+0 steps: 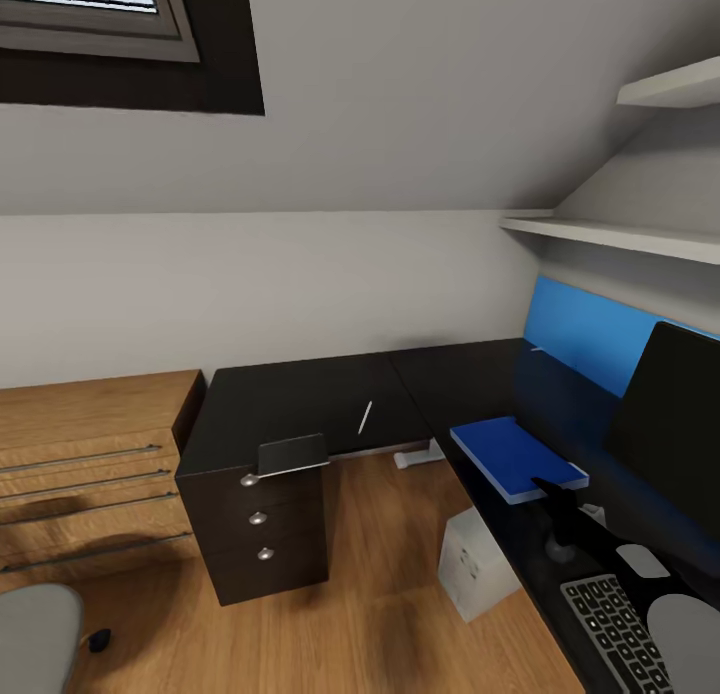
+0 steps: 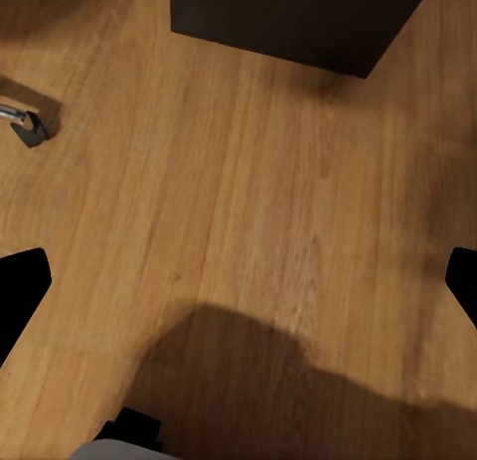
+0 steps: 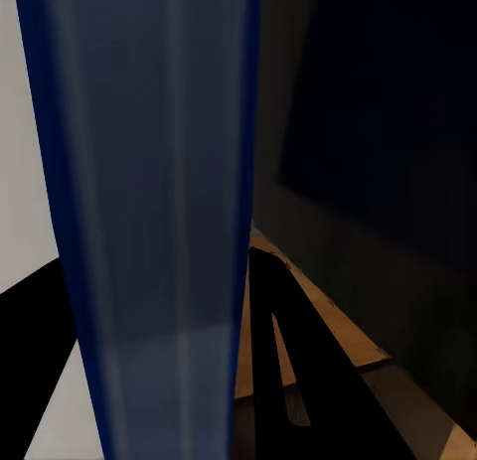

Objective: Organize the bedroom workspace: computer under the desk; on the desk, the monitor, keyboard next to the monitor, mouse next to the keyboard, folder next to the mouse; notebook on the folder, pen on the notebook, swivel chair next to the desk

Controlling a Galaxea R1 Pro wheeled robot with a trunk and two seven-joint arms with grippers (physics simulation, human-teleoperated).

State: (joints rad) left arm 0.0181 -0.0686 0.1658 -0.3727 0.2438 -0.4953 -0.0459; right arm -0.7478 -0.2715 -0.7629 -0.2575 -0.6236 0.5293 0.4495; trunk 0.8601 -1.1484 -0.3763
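Nearest the head camera, at lower right, the keyboard lies on the desk below the monitor. Above it, the right gripper pinches the blue folder over the desktop. Frame centre holds the pen and notebook. Under the desk stands the computer. Left wrist view: spread fingertips above wooden floor. Right wrist view: folder fills the left half.

Right arm of the counter is crowded — folder, monitor, keyboard. Left wing's mostly open, just notebook and pen.
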